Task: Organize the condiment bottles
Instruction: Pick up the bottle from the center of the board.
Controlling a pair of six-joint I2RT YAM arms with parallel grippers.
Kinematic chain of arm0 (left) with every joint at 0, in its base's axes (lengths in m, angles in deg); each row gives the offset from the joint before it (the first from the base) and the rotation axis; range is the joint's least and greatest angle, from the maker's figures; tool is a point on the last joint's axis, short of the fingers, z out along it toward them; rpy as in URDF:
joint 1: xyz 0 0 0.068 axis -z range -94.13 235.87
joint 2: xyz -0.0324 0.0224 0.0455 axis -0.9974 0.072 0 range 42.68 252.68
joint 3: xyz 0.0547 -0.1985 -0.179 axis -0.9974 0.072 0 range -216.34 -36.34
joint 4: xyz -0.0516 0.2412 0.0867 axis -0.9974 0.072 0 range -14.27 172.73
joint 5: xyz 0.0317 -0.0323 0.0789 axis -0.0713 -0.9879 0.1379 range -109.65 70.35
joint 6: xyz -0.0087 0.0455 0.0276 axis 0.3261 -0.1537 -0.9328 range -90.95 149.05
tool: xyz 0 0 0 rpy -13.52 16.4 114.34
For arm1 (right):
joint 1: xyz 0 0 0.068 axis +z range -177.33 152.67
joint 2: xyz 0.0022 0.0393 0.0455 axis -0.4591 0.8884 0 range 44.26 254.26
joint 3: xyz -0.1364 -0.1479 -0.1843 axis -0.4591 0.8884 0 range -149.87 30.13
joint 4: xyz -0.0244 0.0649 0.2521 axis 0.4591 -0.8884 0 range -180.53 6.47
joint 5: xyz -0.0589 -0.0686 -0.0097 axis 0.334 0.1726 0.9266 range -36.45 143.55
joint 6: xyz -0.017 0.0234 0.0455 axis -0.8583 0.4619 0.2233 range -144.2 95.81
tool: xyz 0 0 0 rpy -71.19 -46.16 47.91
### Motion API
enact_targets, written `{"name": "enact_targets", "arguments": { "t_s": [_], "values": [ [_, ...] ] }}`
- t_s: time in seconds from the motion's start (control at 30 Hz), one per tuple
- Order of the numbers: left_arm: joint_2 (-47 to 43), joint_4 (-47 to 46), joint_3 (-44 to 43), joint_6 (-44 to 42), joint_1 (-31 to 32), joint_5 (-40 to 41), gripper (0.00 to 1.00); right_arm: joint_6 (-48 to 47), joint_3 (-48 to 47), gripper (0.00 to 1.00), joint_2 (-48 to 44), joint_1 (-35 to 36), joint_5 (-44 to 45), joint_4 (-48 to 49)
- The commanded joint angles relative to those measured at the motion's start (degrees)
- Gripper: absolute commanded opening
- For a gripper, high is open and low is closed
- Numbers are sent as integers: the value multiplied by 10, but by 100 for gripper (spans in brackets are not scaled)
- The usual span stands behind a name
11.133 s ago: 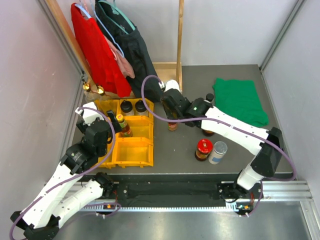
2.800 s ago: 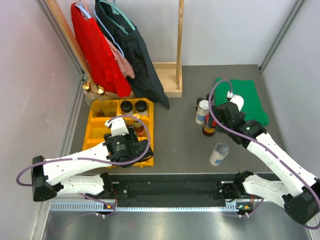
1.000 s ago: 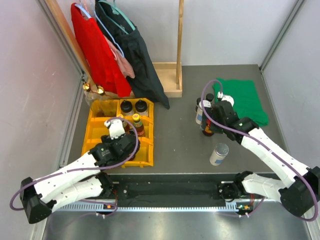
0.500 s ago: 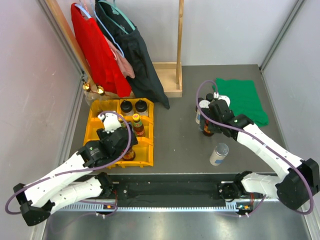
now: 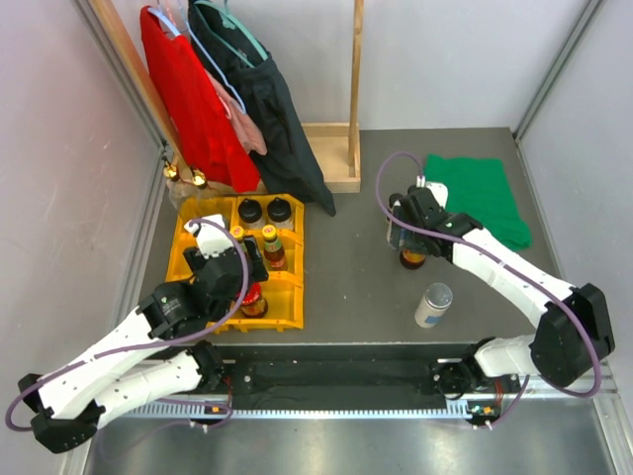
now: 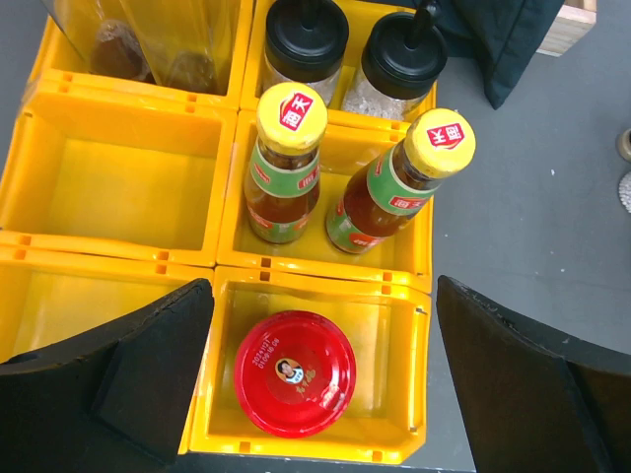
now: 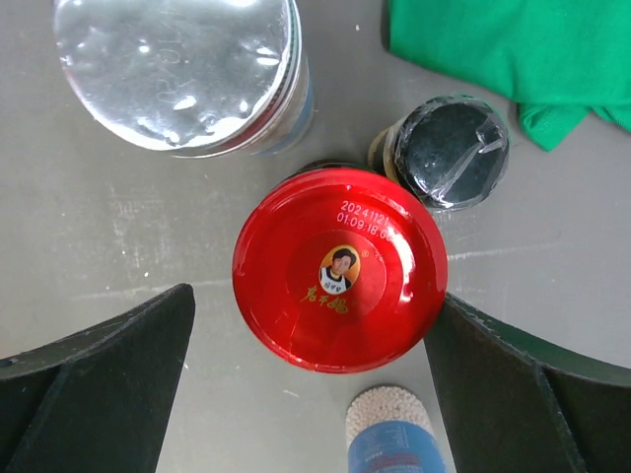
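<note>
1. Compared with one second earlier, the left tool (image 6: 323, 294) has shifted toward the far side of the yellow tray (image 6: 118, 254), so the left red-lidded jar (image 6: 294, 372) now shows in the top view. The right tool (image 7: 311, 301) has moved left over the bottle group on the counter (image 5: 346, 287).
2. Left tool: both fingers (image 6: 108, 384) stand spread wide above the tray. They hold nothing.
3. The left red-lidded jar stands upright in the near right compartment, below the gap between the fingers and apart from both.
4. The compartment behind it holds two yellow-capped sauce bottles (image 6: 286, 163), side by side and leaning slightly.
5. The far right compartment holds two black-capped jars (image 6: 308, 34). The far left compartment holds tall clear bottles (image 6: 148, 39), cut off by the frame edge.
6. Right tool: the jaws are spread wide and flank the right red-lidded jar (image 7: 338, 266). The left finger stands clearly apart from the lid. The right finger is just beside its rim, and contact cannot be confirmed. No grip is visible.
7. The right red-lidded jar stands upright on the counter. A silver-lidded canister (image 7: 182, 69) is just beside it on one side and a single black-capped jar (image 7: 449, 148) on the other.
8. A green cloth (image 7: 493, 49) lies beyond the single black-capped jar.
9. A second silver-lidded canister (image 5: 432, 302) stands alone nearer the counter's front edge, apart from the group.
</note>
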State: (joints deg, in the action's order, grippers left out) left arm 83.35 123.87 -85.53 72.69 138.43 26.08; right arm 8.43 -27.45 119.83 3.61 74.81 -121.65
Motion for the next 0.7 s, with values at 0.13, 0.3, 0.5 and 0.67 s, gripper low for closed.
{"name": "enact_targets", "arguments": {
  "t_s": [0.13,0.3,0.5,0.67],
  "values": [
    [-5,-36,-21,-38,-2,26,99,23,-38,89,18,-4,33,16],
    [-5,-42,-19,-47,-3,31,99,33,-44,81,29,-5,47,9],
    [-8,-43,-17,-56,-3,34,99,43,-48,79,43,-4,52,8],
    [-17,-44,-13,-62,-3,32,99,46,-55,77,53,-4,48,9]
  ]
}}
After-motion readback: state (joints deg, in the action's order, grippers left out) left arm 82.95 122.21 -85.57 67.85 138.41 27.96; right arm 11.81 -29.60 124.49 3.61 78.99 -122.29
